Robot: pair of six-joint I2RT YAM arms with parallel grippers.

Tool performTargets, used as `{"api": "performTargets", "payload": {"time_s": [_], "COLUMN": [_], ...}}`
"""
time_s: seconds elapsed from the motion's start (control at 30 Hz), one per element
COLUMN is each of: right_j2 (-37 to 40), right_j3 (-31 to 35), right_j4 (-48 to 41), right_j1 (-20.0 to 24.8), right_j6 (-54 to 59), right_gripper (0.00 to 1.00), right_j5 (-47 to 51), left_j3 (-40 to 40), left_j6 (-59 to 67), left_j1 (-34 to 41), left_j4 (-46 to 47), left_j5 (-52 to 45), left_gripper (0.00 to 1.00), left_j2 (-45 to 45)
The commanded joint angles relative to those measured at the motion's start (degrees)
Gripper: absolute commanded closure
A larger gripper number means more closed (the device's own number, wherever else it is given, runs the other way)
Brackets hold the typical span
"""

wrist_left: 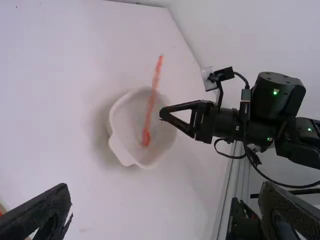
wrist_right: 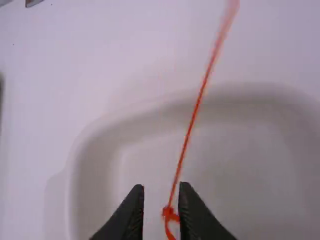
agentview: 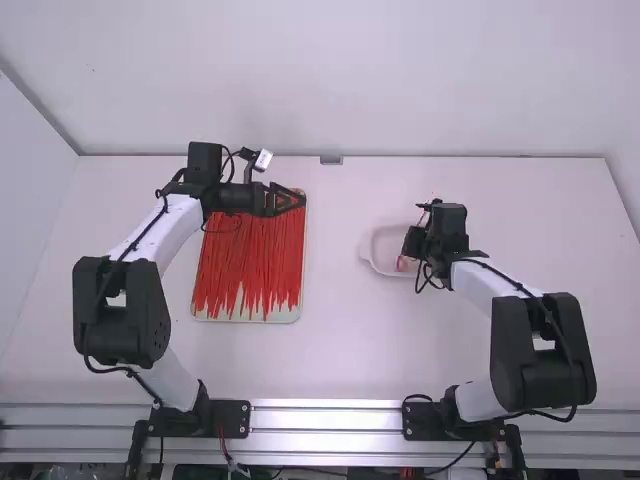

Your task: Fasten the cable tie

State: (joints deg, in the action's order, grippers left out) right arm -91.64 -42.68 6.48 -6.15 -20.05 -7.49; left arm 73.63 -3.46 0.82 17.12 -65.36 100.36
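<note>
The high view looks forward and down from behind the near edge of the counter (agentview: 400,330), far enough off to take in its whole width. The left wrist view looks from well across the counter at the white bowl (wrist_left: 130,117) and the right gripper (wrist_left: 162,113) over it. The right wrist view hangs close above that same bowl, facing into it.

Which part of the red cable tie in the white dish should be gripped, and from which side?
Grip the cable tie at its curled end inside the white dish, coming down from above, one finger on each side of the strap. That end sits low in the dish; the thin tail slopes over the rim and would likely flex. The barely open right claw straddles that end.
</note>
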Motion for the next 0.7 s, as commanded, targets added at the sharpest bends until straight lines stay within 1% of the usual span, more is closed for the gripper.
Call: {"api": "performTargets", "payload": {"time_s": [0.0, 0.03, 0.17, 0.33, 0.37, 0.4, 0.5, 0.53, 0.57, 0.67], "right_j2": [0.81, 0.81, 0.96, 4.13, 5.25, 5.55, 8.85, 9.31, 11.93, 16.11], "right_j3": [0.44, 0.44, -1.05, -6.75, -8.66, -9.16, -13.03, -13.40, -15.06, -16.52], "right_j4": [0.50, 0.90, -0.44, -13.64, -17.97, -19.12, -28.04, -28.92, -33.16, -37.46], "right_j1": [0.20, 0.20, 0.20, 0.20, 0.20, 0.20, -0.04, -0.11, -0.76, -1.75], "right_j6": [0.37, 0.37, 0.31, 0.90, 1.03, 1.03, 2.95, 3.17, 3.87, 3.78], "right_gripper": [0.59, 0.01, 0.01, 0.01, 0.01, 0.01, 0.01, 0.01, 0.01, 0.01], "right_j5": [0.26, 0.26, -0.55, -6.49, -7.06, -7.15, -9.27, -9.55, -10.73, -10.47], "left_j3": [1.11, 1.11, 1.11, 1.11, 1.11, 1.11, 1.11, 1.11, 1.11, 1.11], "left_j6": [-0.17, -0.15, -0.90, -0.42, 0.37, 0.37, 0.28, 0.31, 0.28, 0.26], "left_j1": [-0.07, -0.09, -0.09, -0.11, -0.11, -0.11, -0.09, -0.09, -0.09, -0.07], "left_j4": [0.17, 0.17, 0.39, 3.37, 5.40, 5.57, 9.18, 9.46, 11.08, 12.68], "left_j5": [-1.64, -1.64, -1.57, -0.72, 1.16, 1.49, 7.72, 8.28, 10.99, 14.56], "left_gripper": [0.01, 0.01, 0.01, 0.01, 0.01, 0.01, 0.01, 0.01, 0.01, 0.01], "left_j2": [-0.39, -0.39, -0.63, -3.69, -5.53, -5.77, -11.08, -11.76, -14.99, -19.65]}}
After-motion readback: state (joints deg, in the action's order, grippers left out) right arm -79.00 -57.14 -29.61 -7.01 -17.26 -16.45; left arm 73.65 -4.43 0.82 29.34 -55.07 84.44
